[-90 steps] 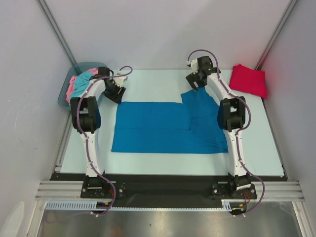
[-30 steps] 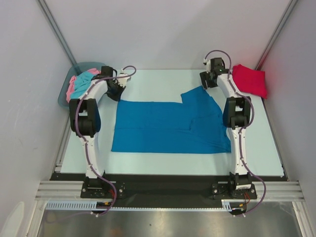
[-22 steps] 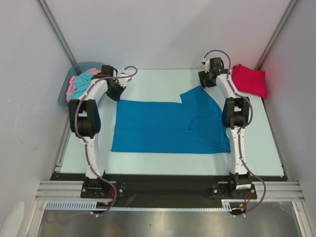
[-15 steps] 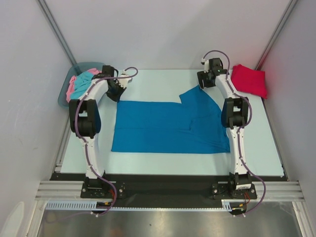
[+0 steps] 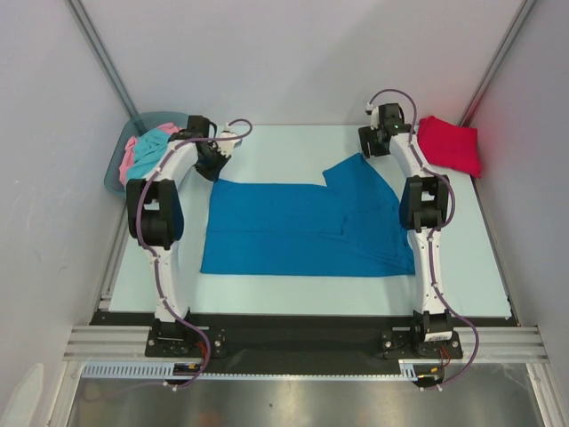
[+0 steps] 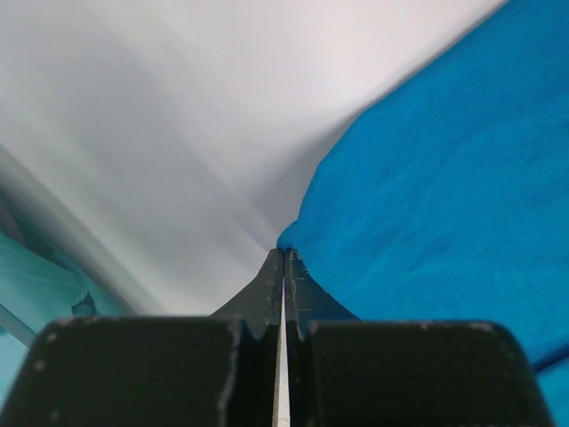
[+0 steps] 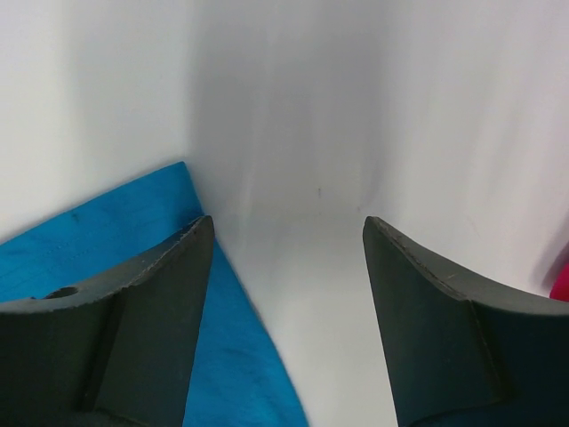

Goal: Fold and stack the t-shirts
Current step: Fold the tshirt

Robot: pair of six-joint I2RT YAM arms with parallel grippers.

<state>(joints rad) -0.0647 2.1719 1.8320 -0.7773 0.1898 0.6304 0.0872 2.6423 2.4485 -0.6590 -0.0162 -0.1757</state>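
Since three seconds back, swung the right end effector (image 7: pixel 286 222) far and right, off the sleeve (image 5: pixel 358 175) of the deep blue cloth t-shirt (image 5: pixel 302 231) spread flat mid-table. Now released, jaws wide over the bare pale table (image 5: pixel 276 147), probably to line up on the sleeve tip. Clenched the left end effector (image 6: pixel 283 255) at the shirt's far-left corner, seemingly for a fold. Cannot tell whether pinching cloth.

Table (image 5: pixel 284 147) holds blue t-shirt (image 5: pixel 293 231) and red t-shirt (image 5: pixel 449 144).

Blue tee (image 5: pixel 293 227): matt, soft cloth
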